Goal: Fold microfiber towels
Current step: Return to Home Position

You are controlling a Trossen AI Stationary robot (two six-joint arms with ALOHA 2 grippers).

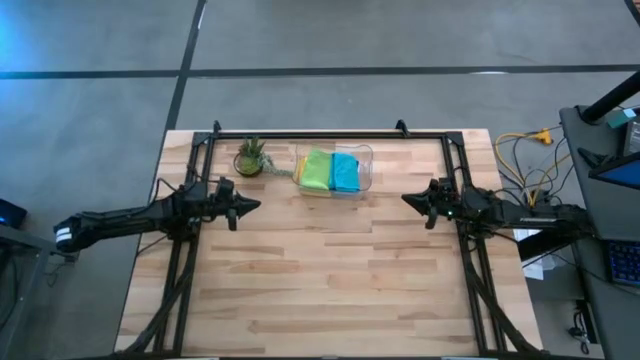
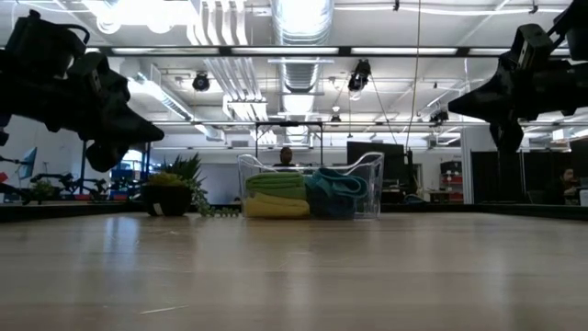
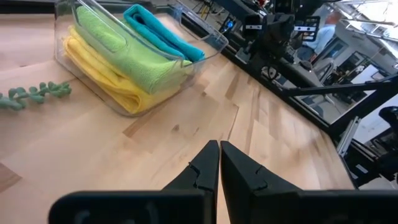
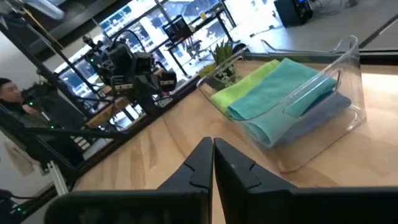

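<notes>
**Desk:** Status by item, biggest first?

**Operator:** Item one, bench (image 1: 330,290): I see no cloth lying loose beneath or between either set of jaws.

Item two, left arm (image 1: 130,218) and right arm (image 1: 510,210): one at each side of the bench, both lifted off the wood. Left jaws are clenched on nothing. Right jaws are clenched on nothing. The tips point toward each other.

Item three, clear bin (image 1: 365,160): roughly midway between the two sets of jaws and farther back, well apart from both.

Item four, towels, count four, all folded inside the bin. Yellow towel (image 3: 106,78) lies under lime green towel (image 3: 130,50) on the half nearer my left jaws. Teal towel (image 4: 280,93) lies over blue towel (image 4: 323,112) on the half nearer my right jaws.

Item five, potted plant (image 1: 250,157): just beside the bin, on the left jaws' side.

**Desk:** Outstanding?

**Operator:** I judge folding and binning complete. Only parking the arms remains, and they look close to rest.
</notes>
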